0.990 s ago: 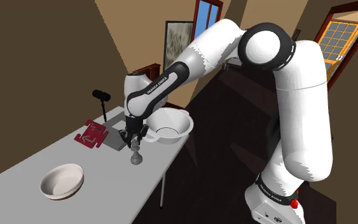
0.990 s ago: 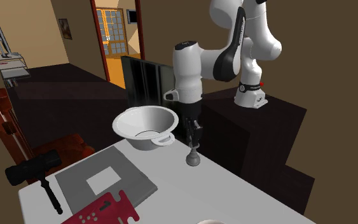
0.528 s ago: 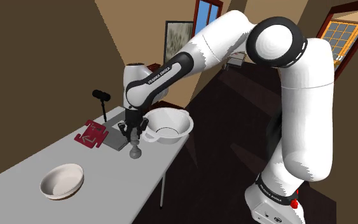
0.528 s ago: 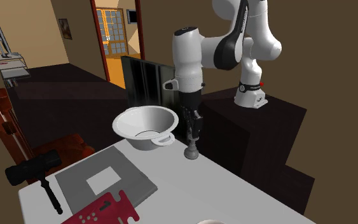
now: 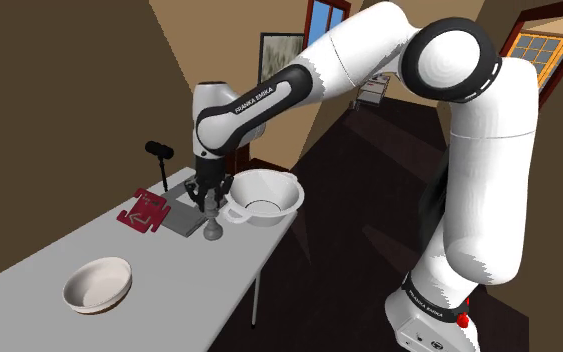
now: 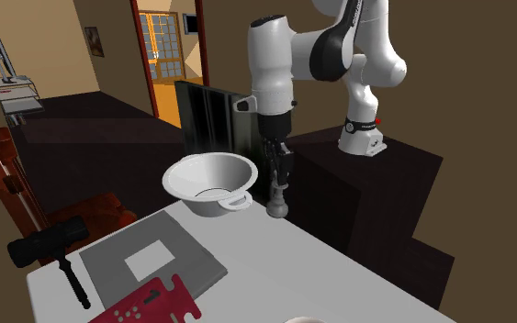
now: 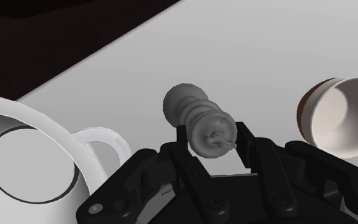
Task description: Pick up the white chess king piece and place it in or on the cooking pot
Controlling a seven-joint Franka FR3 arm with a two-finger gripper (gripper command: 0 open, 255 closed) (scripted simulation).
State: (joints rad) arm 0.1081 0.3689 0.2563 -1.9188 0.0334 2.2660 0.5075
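Note:
A grey-white chess king (image 5: 213,229) hangs a little above the white table (image 5: 39,270), head up between the fingers of my black gripper (image 5: 210,207), which is shut on its top. In the second exterior view the king (image 6: 277,202) hangs beside the near rim of the white cooking pot (image 6: 208,183), under the gripper (image 6: 279,180). The wrist view shows the king (image 7: 196,113) clasped between both fingers (image 7: 182,136), with the pot (image 7: 18,121) and its loop handle (image 7: 102,141) close beside it. The pot (image 5: 263,195) stands at the table's far end.
A white bowl (image 5: 97,284) with a brown outside (image 7: 337,114) sits near the table's front. A grey board (image 6: 151,258), a red flat tool (image 6: 151,304) and a black hammer (image 6: 50,246) lie beyond the gripper. The table edge drops off beside the pot.
The arm has risen with the king in its grip. The piece has left the tabletop and drifted slightly toward the pot.

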